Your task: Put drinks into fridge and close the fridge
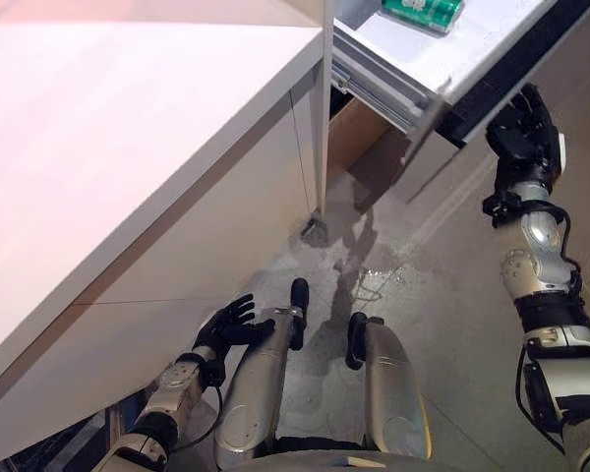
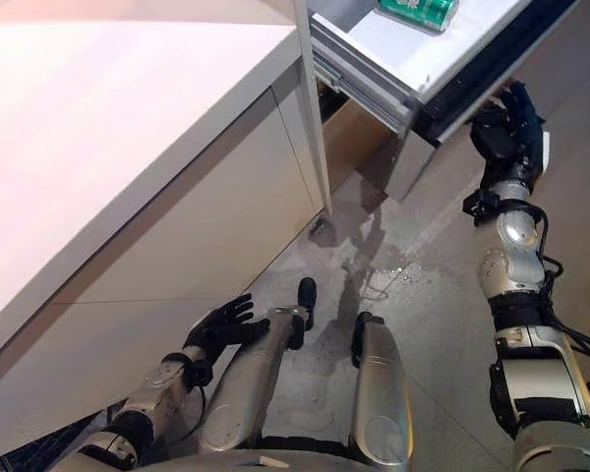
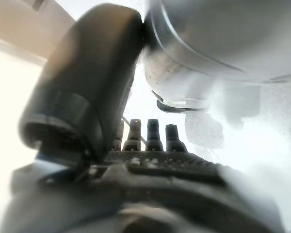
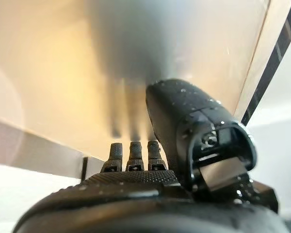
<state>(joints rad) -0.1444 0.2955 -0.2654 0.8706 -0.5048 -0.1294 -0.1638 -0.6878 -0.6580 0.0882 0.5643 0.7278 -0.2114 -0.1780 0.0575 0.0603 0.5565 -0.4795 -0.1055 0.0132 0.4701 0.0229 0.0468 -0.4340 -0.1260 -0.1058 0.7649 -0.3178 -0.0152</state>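
Observation:
A green can lies in an open white fridge drawer [image 1: 413,59] at the top of the eye views. The drawer stands pulled out from the fridge beside the white counter. My right hand [image 1: 523,128] is raised at the drawer's dark-edged front, fingers straight and open, holding nothing. In the right wrist view the right hand's fingers [image 4: 131,155] point at the drawer's front panel [image 4: 63,73], very close to it; I cannot tell if they touch. My left hand [image 1: 226,329] hangs low beside the cabinet front, open and empty; it also shows in the left wrist view [image 3: 87,97].
A long white counter [image 1: 108,128] fills the left, with white cabinet fronts [image 1: 206,236] below it. Grey floor [image 1: 442,295] lies under the drawer, with a wet-looking patch [image 1: 374,280] on it.

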